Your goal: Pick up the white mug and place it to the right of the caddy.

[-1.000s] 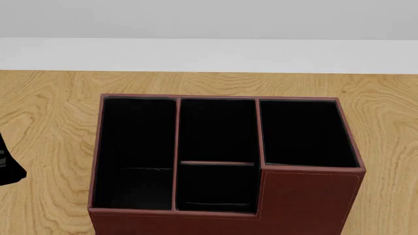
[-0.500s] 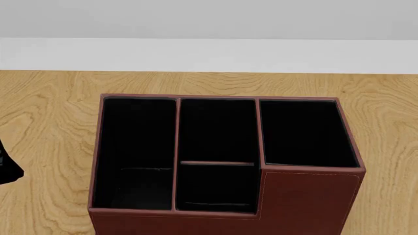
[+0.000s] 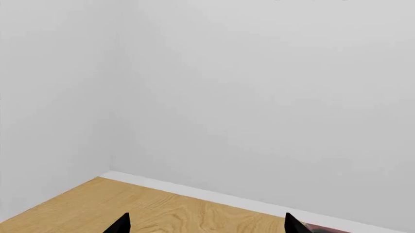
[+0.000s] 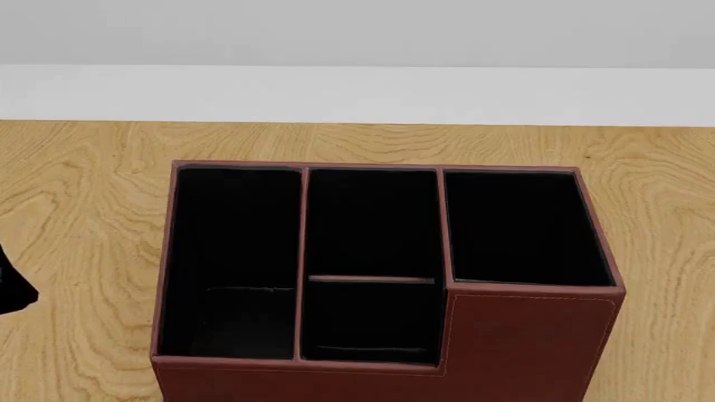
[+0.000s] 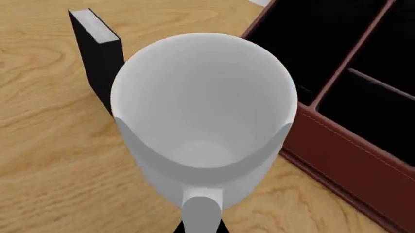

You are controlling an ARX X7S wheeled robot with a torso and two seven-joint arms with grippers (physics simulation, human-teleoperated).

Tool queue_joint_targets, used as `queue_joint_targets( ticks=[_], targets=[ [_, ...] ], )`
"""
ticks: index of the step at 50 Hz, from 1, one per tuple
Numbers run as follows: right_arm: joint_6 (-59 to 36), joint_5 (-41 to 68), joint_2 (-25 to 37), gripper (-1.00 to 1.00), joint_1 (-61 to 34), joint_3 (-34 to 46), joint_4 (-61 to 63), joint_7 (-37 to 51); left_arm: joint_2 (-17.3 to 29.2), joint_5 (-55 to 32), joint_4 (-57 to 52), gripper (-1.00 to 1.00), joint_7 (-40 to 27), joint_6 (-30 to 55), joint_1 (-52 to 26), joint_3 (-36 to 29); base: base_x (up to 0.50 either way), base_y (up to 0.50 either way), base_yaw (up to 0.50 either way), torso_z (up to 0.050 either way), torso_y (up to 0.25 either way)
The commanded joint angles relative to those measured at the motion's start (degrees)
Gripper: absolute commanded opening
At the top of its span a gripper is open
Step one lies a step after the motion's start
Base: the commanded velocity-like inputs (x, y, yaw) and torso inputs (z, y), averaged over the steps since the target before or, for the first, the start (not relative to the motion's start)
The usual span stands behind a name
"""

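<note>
The white mug [image 5: 201, 111] fills the right wrist view, seen from above and empty, its loop handle [image 5: 202, 213] pointing at the camera. My right gripper [image 5: 202, 225] is shut on that handle, with a black fingertip showing on each side of it. The reddish-brown caddy [image 5: 350, 155] stands close beside the mug. In the head view the caddy [image 4: 525, 343] sits at the centre, its black compartments empty, and the mug is out of view. My left gripper [image 3: 206, 225] is open over the wooden top with nothing between its fingertips [image 3: 122, 224].
A small black book [image 5: 97, 53] stands upright just behind the mug, on the side away from the caddy. A white wall and skirting [image 4: 357, 92] border the far edge of the wooden table [image 4: 79, 193]. A black part [image 4: 9, 289] shows at the head view's left edge.
The black part at the head view's left edge has slid a little further out of view. The caddy has not moved.
</note>
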State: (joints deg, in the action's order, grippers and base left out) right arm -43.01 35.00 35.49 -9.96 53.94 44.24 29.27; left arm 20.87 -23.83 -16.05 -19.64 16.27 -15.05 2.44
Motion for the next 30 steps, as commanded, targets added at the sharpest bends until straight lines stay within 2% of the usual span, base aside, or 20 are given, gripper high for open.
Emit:
queue_joint_targets(
  ticks=[1, 30],
  targets=[
    [-3.7, -0.2, 0.0, -1.0, -2.2, -1.6, 5.3, 2.2, 0.2, -0.3, 0.0, 1.0, -0.2, -0.1, 0.1, 0.3, 0.0, 0.0, 0.0, 0.0, 0.0],
    [-8.3, 6.6, -2.1, -1.0, -9.3, -6.9, 6.9, 3.6, 0.4, -0.3, 0.3, 1.0, -0.4, -1.0, 0.1, 0.0, 0.0, 0.0, 0.0, 0.0, 0.0]
  ],
)
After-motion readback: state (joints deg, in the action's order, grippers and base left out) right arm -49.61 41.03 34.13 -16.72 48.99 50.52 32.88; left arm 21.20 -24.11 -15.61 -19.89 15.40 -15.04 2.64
